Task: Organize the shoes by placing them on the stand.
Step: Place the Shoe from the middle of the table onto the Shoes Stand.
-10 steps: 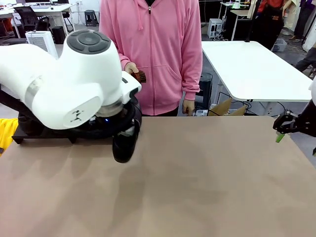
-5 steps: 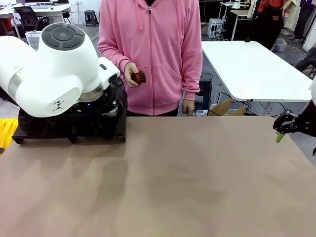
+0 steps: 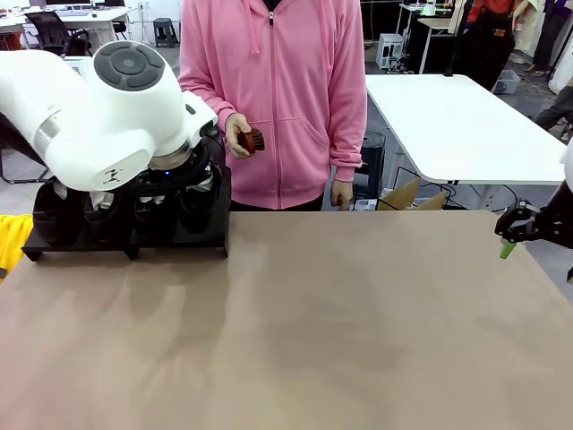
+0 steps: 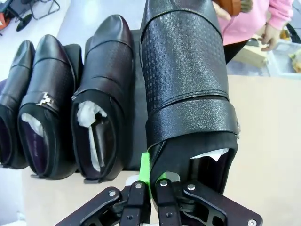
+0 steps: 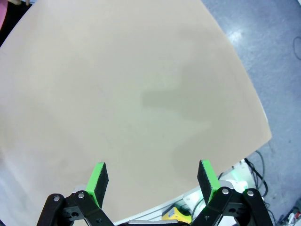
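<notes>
In the left wrist view my left gripper (image 4: 151, 183) is shut on the heel rim of a textured black shoe (image 4: 188, 80). That shoe points away over the right end of the black stand (image 4: 136, 117). Three more glossy dark shoes stand in a row beside it, the nearest (image 4: 106, 94), the middle one (image 4: 47, 103) and the outermost (image 4: 14, 94). In the front view my left arm (image 3: 116, 107) hangs over the stand (image 3: 125, 244) at the back left, hiding most of the shoes (image 3: 54, 215). My right gripper (image 5: 153, 181) is open, with nothing in it, above the bare table at the right edge (image 3: 515, 228).
A person in a pink hoodie (image 3: 286, 98) stands at the far side behind the stand and holds a small brown brush (image 3: 253, 140). The tan table (image 3: 358, 322) stretches bare from the stand to the right. A white table (image 3: 457, 125) stands behind.
My left arm has swung back and to the left, carrying the shoe from above the table in front of the stand's right end onto the stand. The right arm has stayed still.
</notes>
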Robot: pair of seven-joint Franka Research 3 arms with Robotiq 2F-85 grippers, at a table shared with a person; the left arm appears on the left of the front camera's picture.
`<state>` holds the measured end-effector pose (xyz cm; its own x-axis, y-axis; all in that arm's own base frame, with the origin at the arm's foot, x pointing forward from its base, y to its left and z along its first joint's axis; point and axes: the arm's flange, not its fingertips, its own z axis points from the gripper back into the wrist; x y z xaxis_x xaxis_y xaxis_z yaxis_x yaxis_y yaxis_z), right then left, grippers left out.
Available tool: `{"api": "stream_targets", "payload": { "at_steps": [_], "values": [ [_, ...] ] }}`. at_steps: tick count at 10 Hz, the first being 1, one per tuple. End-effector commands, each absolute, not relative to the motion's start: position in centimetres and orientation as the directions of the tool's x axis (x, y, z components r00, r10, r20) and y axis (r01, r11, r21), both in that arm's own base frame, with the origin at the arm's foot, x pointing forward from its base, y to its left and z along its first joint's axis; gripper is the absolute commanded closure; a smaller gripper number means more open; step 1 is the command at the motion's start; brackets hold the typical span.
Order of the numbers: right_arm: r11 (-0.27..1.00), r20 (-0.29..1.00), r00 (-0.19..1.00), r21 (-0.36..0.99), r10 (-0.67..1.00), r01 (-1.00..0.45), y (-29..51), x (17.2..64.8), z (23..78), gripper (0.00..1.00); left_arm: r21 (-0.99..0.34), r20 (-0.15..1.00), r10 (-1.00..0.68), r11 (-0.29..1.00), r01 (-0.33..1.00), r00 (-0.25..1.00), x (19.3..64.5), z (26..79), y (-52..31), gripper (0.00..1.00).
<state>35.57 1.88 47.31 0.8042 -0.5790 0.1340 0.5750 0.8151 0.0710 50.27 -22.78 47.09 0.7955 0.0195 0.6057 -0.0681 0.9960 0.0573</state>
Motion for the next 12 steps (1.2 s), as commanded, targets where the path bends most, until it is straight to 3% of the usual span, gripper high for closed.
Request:
{"api": "stream_targets", "payload": {
  "at_steps": [1, 12],
  "values": [
    [0.816, 0.136, 0.805, 0.074, -0.577, 0.573, 1.9, 35.6, 47.4, 0.00, 0.043, 0.642, 0.048, 0.994, -0.098, 0.765, 51.5, 46.5, -23.8, 1.00],
    [0.816, 0.136, 0.805, 0.074, -0.577, 0.573, 1.9, 35.6, 47.4, 0.00, 0.058, 0.600, 0.051, 0.993, -0.107, 0.799, 53.4, 43.7, -22.8, 1.00]
  ]
}}
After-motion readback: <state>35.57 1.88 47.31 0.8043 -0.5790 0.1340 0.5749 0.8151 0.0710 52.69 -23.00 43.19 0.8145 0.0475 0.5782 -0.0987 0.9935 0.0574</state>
